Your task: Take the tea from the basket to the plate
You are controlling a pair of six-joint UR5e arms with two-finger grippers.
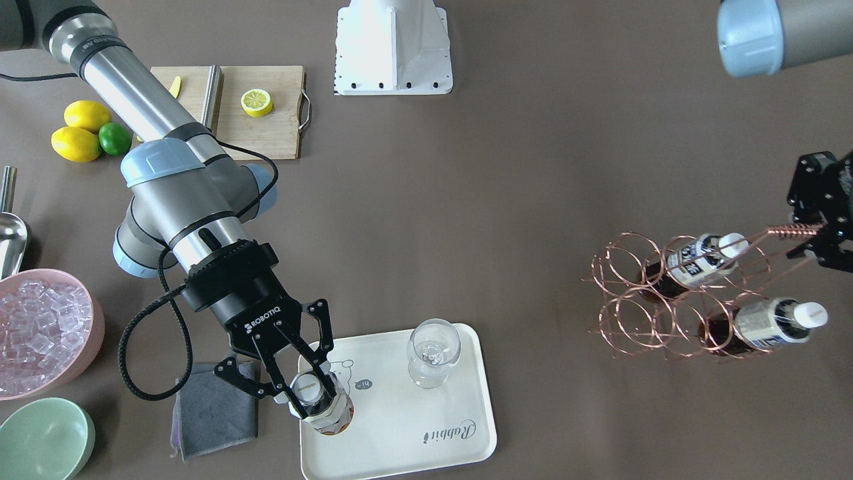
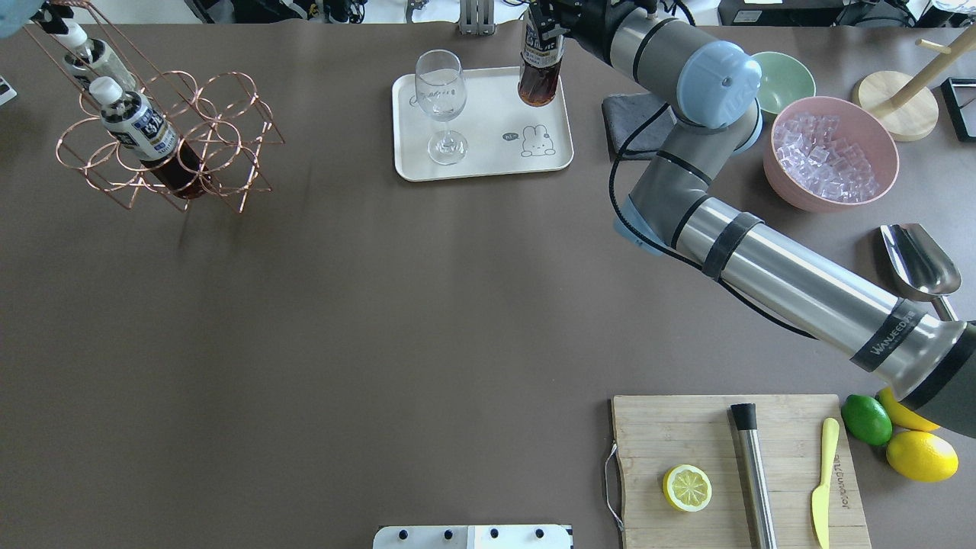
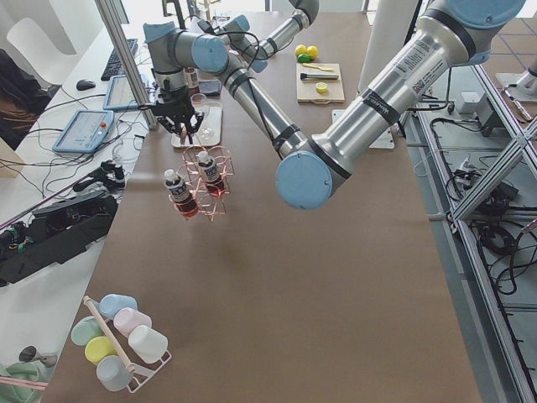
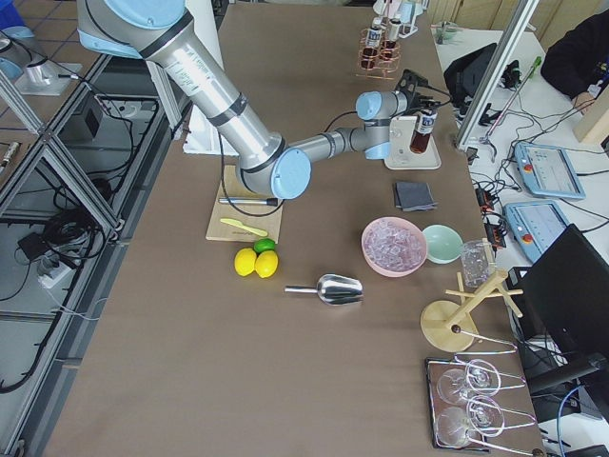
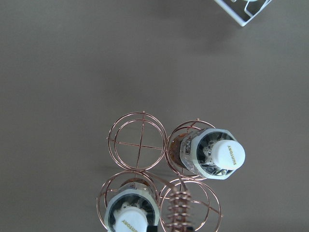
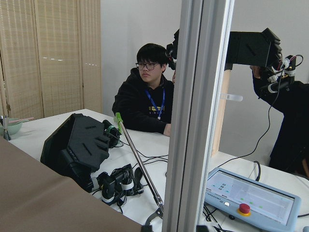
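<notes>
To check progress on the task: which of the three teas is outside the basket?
The tea over the plate, between the right gripper's fingers; the other two sit in the basket.

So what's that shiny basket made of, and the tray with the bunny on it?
The basket looks like thin metal wire with a shiny copper-pink finish: it is all bent rings you can see straight through. The tray looks like smooth cream plastic, slightly glossy, with moulded rounded corners and a printed drawing. It could also be melamine.
</notes>
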